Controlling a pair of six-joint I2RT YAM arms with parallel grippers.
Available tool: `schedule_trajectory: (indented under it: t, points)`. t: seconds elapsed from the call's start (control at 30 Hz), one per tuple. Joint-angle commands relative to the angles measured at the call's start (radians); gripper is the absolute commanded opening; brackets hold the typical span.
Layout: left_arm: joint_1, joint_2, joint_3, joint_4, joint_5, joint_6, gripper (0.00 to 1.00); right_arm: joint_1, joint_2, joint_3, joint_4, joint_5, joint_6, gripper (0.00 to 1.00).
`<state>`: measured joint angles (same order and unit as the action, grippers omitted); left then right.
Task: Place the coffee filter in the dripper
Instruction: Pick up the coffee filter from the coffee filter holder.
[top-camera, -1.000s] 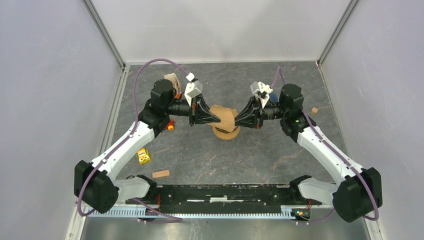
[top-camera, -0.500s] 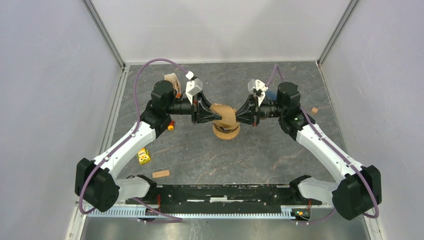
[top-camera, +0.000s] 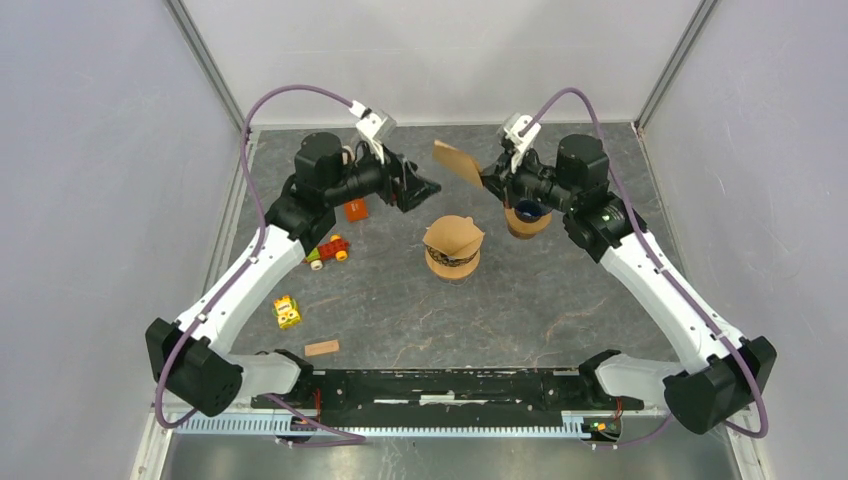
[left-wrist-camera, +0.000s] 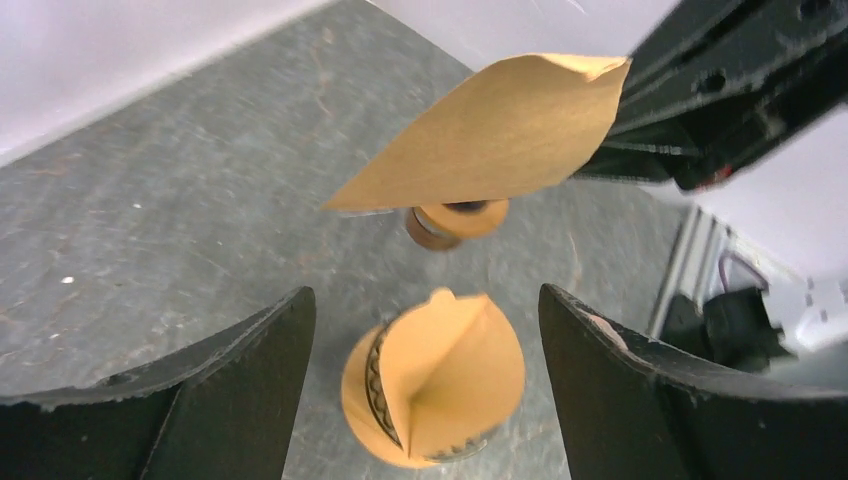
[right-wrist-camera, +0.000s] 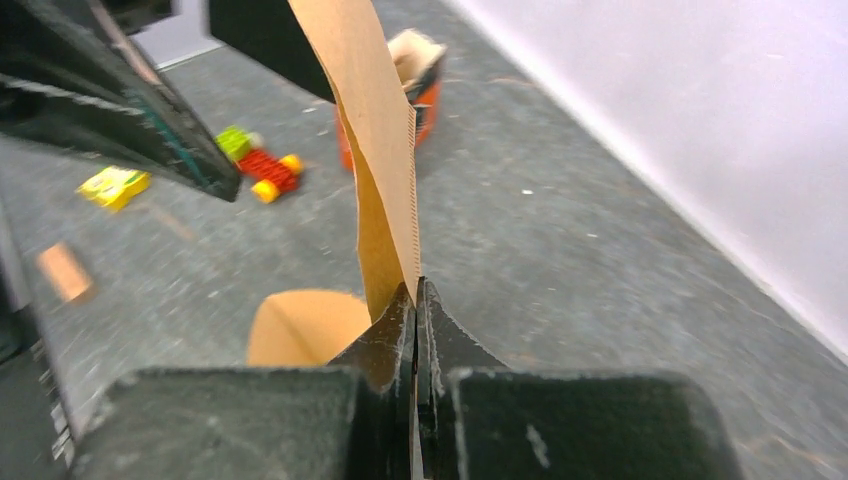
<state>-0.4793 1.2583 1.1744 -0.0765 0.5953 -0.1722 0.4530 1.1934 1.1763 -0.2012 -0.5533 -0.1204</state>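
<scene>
My right gripper (top-camera: 489, 178) is shut on the edge of a brown paper coffee filter (top-camera: 455, 161), which hangs in the air behind the table's middle. The right wrist view has the filter (right-wrist-camera: 375, 150) standing up out of the closed right gripper (right-wrist-camera: 416, 298). The tan dripper (top-camera: 526, 219), dark inside, stands under my right wrist. My left gripper (top-camera: 422, 188) is open and empty, left of the filter. Between its spread fingers (left-wrist-camera: 240, 380) I see a tan holder (left-wrist-camera: 435, 390) with more folded filters, and the held filter (left-wrist-camera: 490, 135) above it.
The tan filter holder (top-camera: 453, 247) stands mid-table. On the left lie an orange box (top-camera: 355, 210), a toy car (top-camera: 328, 250), a yellow block (top-camera: 288, 312) and a wooden block (top-camera: 321, 348). White walls close in the back and sides.
Both grippers have risen and drawn back from the holder. The right one carried a filter up and toward the back. The left one opened, let go and moved toward the back.
</scene>
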Motion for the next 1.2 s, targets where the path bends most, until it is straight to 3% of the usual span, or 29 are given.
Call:
schedule_trajectory:
  t: [0.0, 0.3, 0.53, 0.83, 1.17]
  points:
    - [-0.033, 0.057, 0.134, -0.085, -0.238, -0.114, 0.88, 0.039, 0.053, 0.107, -0.003, 0.39, 0.05, 0.0]
    - [-0.136, 0.189, 0.319, -0.218, -0.437, -0.267, 0.83, 0.13, 0.167, 0.193, 0.009, 0.675, 0.194, 0.0]
    - [-0.17, 0.238, 0.405, -0.278, -0.504, -0.316, 0.8, 0.148, 0.18, 0.115, 0.064, 0.625, 0.321, 0.0]
    - [-0.178, 0.271, 0.455, -0.294, -0.541, -0.308, 0.79, 0.19, 0.192, 0.106, 0.054, 0.631, 0.324, 0.0]
    - [-0.189, 0.324, 0.498, -0.332, -0.591, -0.296, 0.68, 0.197, 0.189, 0.099, 0.04, 0.657, 0.32, 0.0]
